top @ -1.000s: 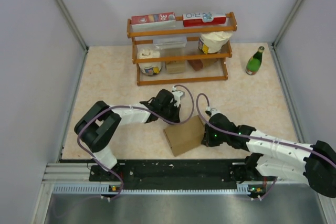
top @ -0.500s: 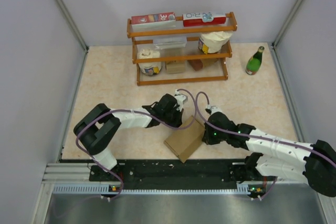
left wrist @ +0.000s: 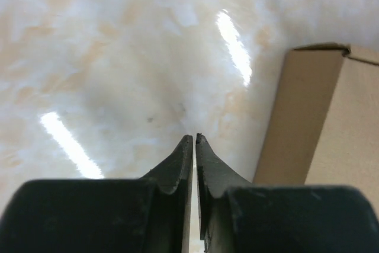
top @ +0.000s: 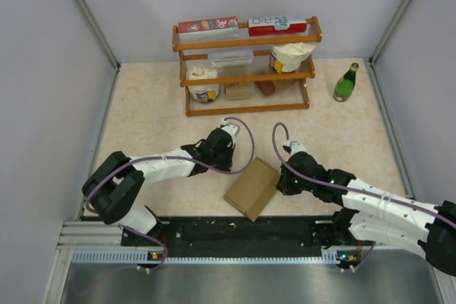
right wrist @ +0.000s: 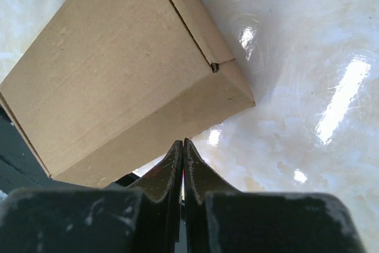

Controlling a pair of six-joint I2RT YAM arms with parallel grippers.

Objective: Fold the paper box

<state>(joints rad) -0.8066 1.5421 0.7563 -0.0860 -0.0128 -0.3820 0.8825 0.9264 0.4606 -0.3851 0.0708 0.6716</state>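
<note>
The paper box [top: 251, 189] is a closed plain brown carton lying on the table near the front edge, turned at an angle. My left gripper [top: 219, 154] is shut and empty, just up and left of the box and apart from it. In the left wrist view the gripper [left wrist: 194, 138] points at bare table with the box [left wrist: 320, 122] at the right. My right gripper [top: 283, 186] is shut and empty at the box's right side. In the right wrist view the gripper [right wrist: 182, 143] sits just short of the box's [right wrist: 118, 69] lower side.
A wooden rack [top: 246, 69] with red-and-white cartons and several jars stands at the back. A green bottle [top: 346, 82] stands back right. The black rail [top: 242, 229] runs along the front edge, close to the box. Walls close in left and right.
My left gripper has pulled back to the left, off the box. The box has turned and settled lower toward the front edge. My right gripper has hardly moved.
</note>
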